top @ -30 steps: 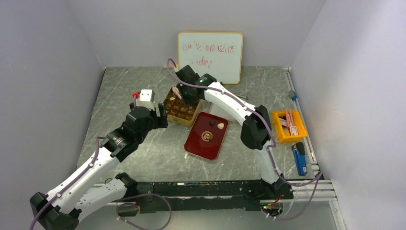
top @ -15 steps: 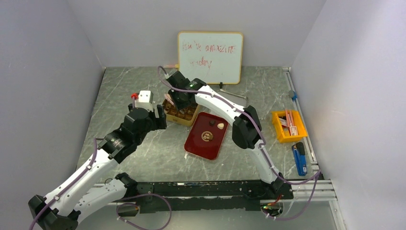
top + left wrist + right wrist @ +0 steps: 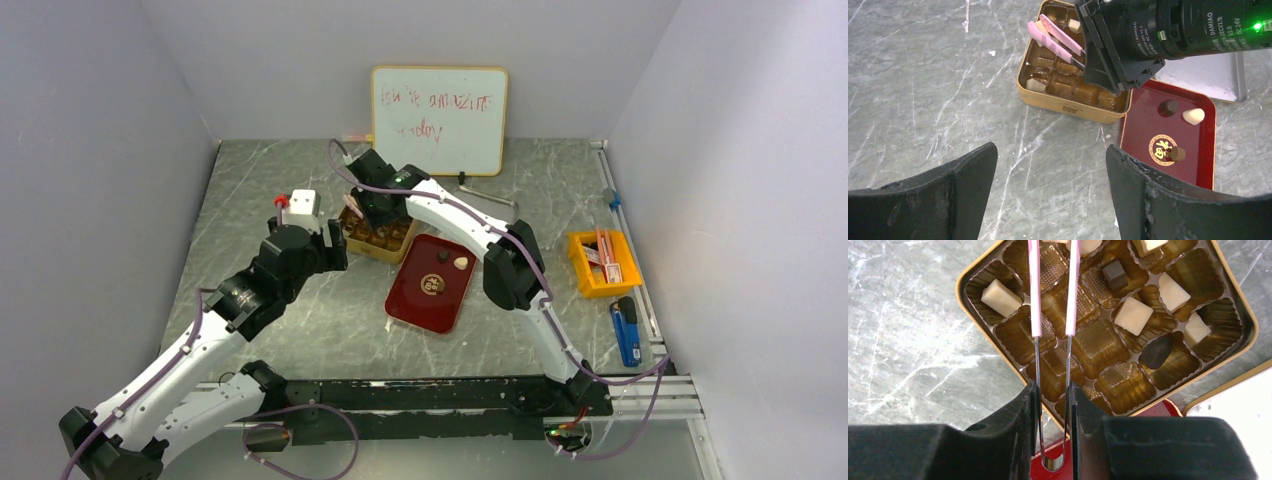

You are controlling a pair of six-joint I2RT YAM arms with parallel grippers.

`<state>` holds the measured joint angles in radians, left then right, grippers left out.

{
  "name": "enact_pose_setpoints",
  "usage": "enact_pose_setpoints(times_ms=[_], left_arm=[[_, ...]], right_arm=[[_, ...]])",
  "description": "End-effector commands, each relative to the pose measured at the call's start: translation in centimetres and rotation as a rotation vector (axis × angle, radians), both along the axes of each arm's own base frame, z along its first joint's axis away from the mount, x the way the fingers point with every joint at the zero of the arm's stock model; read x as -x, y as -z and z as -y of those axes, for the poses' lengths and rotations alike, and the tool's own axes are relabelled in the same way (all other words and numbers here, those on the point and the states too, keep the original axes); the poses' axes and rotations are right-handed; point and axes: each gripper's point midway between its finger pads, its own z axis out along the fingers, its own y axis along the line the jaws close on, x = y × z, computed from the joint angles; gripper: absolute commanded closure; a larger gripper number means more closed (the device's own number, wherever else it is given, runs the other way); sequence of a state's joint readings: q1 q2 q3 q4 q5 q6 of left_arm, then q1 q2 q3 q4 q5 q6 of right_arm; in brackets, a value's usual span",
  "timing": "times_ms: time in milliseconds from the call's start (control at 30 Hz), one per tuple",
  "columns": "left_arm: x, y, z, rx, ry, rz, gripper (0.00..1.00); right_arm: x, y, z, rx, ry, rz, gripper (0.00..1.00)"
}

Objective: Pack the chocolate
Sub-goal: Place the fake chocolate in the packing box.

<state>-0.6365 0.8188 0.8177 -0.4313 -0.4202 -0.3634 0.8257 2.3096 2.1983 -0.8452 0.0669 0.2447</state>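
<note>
A gold tin with a moulded brown insert holds several chocolates, cream cubes and dark pieces. My right gripper is shut on pink tweezers and hovers over the tin. The tweezer tips reach its far corner beside a cream piece; I cannot tell whether they grip it. A red tray holds a dark, a cream and a mid-brown chocolate. My left gripper is open and empty over bare table, just short of the tin's front wall.
A whiteboard leans on the back wall. A white block with a red cap sits on my left wrist. A silver lid lies behind the red tray. A yellow bin and a blue lighter sit at the right.
My right gripper has moved left across the tin with the tweezers, most of it in the first half second. The left arm has barely shifted.
</note>
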Motion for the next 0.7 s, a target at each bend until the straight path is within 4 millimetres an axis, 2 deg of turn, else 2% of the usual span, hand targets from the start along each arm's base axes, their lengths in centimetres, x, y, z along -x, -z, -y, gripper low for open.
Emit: enact_pose_setpoints(times_ms=[0,433,600,667], left_arm=[[-0.2,-0.6,0.2,0.021,-0.003,0.022,0.16],[-0.1,-0.4,0.3,0.024,0.000,0.009,0.16],[0.0,-0.3,0.2,0.021,-0.002,0.006,0.15],[0.0,-0.2,0.2,0.020,-0.001,0.004,0.15]], right_arm=[[-1.7,-3.2,-0.5,-0.047,0.011,0.108,1.00],[-1.8,-2.2,0.8,-0.016,0.026,0.116,1.00],[-1.7,-1.7,1.2,-0.011,0.032,0.117,0.89],[-1.7,-1.8,1.1,-0.019,0.033,0.121,0.82]])
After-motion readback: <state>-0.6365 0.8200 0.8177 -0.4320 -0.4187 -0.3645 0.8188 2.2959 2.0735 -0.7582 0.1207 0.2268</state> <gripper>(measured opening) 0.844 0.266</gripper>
